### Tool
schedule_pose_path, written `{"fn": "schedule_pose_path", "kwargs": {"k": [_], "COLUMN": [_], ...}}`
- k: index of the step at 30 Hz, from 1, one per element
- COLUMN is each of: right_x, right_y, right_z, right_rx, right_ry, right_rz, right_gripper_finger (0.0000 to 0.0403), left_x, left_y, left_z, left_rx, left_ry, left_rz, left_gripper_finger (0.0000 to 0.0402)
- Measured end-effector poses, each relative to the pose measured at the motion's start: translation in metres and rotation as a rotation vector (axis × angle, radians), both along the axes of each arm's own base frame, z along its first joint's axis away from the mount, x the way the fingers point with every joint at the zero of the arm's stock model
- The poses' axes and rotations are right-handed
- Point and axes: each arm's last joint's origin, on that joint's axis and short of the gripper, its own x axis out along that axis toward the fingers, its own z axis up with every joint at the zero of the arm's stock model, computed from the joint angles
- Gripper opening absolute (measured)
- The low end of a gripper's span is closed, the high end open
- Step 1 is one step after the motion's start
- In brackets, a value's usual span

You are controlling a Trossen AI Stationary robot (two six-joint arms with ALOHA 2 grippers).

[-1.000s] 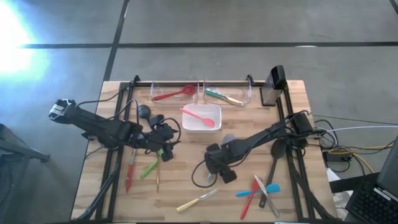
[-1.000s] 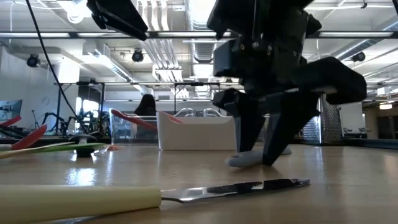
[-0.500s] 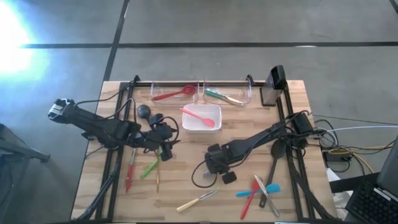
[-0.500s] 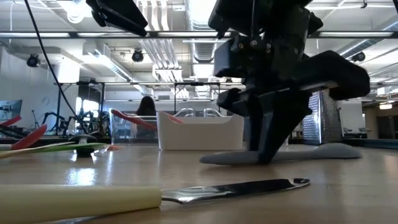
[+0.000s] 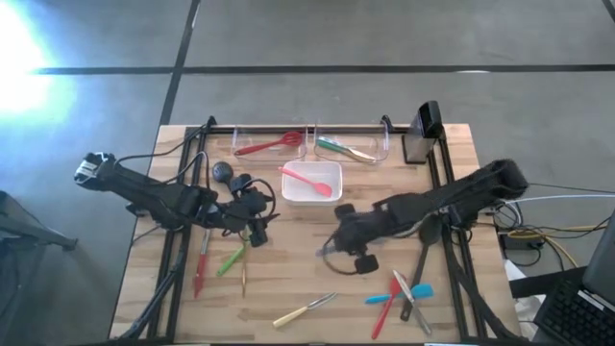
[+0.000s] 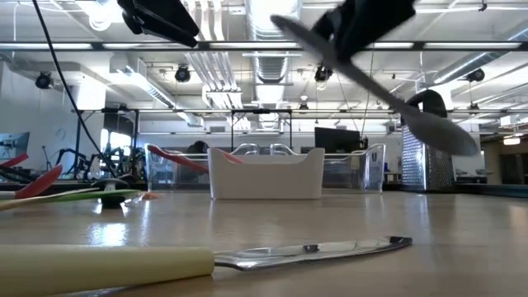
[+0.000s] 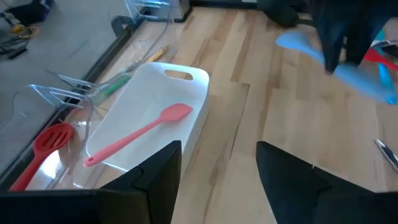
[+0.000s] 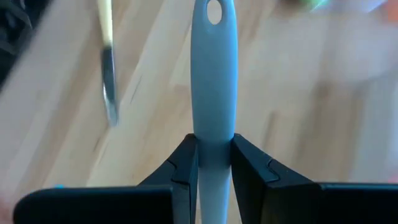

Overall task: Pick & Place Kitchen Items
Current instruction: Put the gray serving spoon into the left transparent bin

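Note:
My right gripper (image 8: 214, 169) is shut on a grey-blue long-handled utensil (image 6: 388, 91) and holds it above the middle of the table (image 5: 348, 246). My left gripper (image 7: 217, 180) hovers open at the table's left middle (image 5: 255, 231), touching nothing. A white dish (image 5: 311, 183) holds a pink spoon (image 7: 140, 132). A cream-handled knife (image 6: 198, 260) lies flat near the front edge. A red slotted spatula (image 5: 265, 146) and a green utensil (image 5: 334, 146) lie in clear bins at the far edge. My right gripper pinches the utensil's handle (image 8: 214, 134) between its two fingers (image 8: 185, 167), some way back from the end with the hanging hole (image 8: 214, 12). The utensil is lifted clear of the table and tilted, with its broad head (image 6: 445, 136) lower than the handle end.
Red and green utensils (image 5: 204, 261) lie at the left front. Blue, red and grey ones (image 5: 399, 296) lie at the right front, beside a black ladle (image 5: 424, 242). A black box (image 5: 423, 133) stands at the far right. Cables trail off the right edge.
My right gripper stood open astride the grey-blue utensil, shut on its handle, then rose and drew slightly toward the far right. The utensil, which lay flat on the table, is now lifted clear and tipped, head low.

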Motion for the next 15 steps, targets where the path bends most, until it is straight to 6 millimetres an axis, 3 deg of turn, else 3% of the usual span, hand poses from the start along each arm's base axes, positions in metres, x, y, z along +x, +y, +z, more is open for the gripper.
{"fn": "schedule_pose_path", "kwargs": {"k": [7,15], "right_x": [-0.034,-0.048], "right_y": [-0.012,-0.023], "right_z": [0.061,0.077], "right_rx": [-0.067,-0.288], "right_ry": [-0.254,-0.330], "right_rz": [-0.078,-0.147], "right_gripper_finger": [0.0054,0.0054], "left_x": [0.005,0.021], "left_y": [-0.001,0.007], "left_z": [-0.012,-0.016], "left_rx": [-0.015,-0.218], "left_ry": [-0.069,-0.248], "left_rz": [0.009,-0.161], "left_gripper_finger": [0.0211,0.0211]}}
